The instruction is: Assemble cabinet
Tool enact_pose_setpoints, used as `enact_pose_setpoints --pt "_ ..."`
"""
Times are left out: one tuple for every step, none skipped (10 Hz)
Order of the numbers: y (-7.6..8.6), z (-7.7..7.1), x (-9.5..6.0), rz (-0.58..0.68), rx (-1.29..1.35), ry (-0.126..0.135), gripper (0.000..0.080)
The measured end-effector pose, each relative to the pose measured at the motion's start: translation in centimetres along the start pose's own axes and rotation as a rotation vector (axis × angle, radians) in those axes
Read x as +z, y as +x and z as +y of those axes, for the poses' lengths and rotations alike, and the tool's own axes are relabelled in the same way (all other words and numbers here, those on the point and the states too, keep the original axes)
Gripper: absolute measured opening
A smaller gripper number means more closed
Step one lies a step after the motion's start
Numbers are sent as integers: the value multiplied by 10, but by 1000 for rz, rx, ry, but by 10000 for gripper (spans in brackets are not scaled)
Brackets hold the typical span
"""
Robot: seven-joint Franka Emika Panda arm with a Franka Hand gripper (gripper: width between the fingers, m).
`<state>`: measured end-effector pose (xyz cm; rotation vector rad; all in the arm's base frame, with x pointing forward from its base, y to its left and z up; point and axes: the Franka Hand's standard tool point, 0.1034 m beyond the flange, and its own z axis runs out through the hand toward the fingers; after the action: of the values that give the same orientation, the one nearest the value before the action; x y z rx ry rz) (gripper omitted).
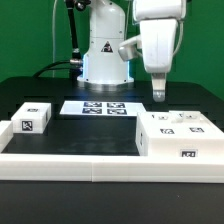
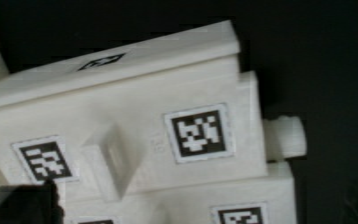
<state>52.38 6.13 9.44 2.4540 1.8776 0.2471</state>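
Note:
The cabinet, a white box with black-and-white tags on its top and front, sits on the table at the exterior view's right. A smaller white tagged panel piece lies at the exterior view's left. My gripper hangs just above the cabinet's back left corner and holds nothing. In the wrist view the cabinet fills the left and middle, with a tag and a small round peg on its side. One dark finger shows at the picture's corner, and the jaws stand apart.
The marker board lies flat in front of the robot base. A long low white rail runs across the table. The table top is black.

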Motion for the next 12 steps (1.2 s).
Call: enact_pose_setpoints --pt "0 -11 -2 1 45 -6 797" --pt "-1 -21 -2 6 76 -14 797" --pt "-5 -33 4 5 71 -3 797" --pt "-9 -35 9 2 84 11 797" --pt "-8 -34 8 3 95 8 797" --pt "-9 -34 8 3 96 8 797" --pt "-8 -35 8 4 149 10 797" --pt "-8 -35 8 5 225 11 797" --pt "-8 -35 8 6 301 12 797" --pt "-8 -36 9 9 425 16 797" --pt "-8 -41 11 22 598 15 797" --pt "-9 -46 15 25 737 23 797"
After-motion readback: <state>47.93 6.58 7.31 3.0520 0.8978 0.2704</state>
